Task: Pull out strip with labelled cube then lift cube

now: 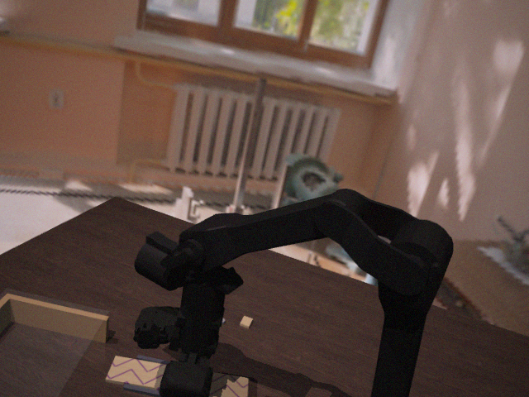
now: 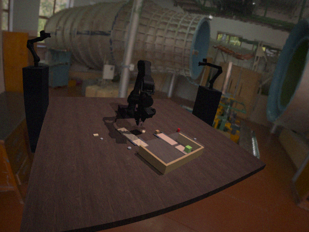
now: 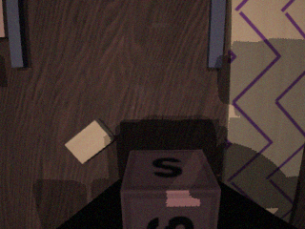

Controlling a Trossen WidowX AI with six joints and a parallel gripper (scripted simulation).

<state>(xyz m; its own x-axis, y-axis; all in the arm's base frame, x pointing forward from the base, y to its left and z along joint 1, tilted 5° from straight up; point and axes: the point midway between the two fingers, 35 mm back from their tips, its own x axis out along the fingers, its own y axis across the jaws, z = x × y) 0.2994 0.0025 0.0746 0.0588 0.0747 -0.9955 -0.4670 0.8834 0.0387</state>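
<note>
A workshop or industrial hall: beyond the desk's far edge (image 2: 82,96) stand a huge ribbed metal cylinder (image 2: 154,37) and yellow-green machinery (image 2: 228,120).
</note>
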